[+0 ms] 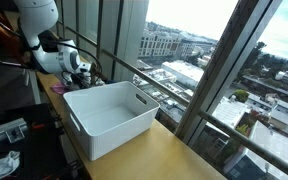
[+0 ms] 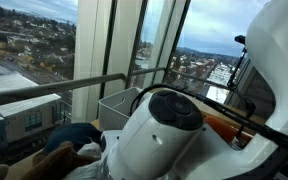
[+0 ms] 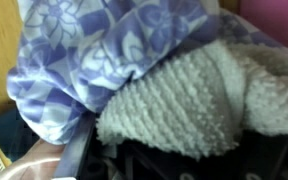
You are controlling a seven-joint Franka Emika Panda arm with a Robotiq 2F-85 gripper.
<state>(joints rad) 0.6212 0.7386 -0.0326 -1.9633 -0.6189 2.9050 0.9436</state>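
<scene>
Gripper (image 1: 82, 72) low behind the white bin (image 1: 109, 120), at the wooden counter's (image 1: 174, 155) far end. Spread or pinching: cannot tell, fabric in the way. Right beneath, filling the wrist view: purple floral cloth (image 3: 94, 50), long axis slanting from upper right to lower left, lapped over white woolly cloth (image 3: 184, 95).

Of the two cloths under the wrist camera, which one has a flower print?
The purple cloth, upper left in the wrist view, has the pale flower print; the white cloth beside it is plain, with a nubbly knitted texture.
</scene>
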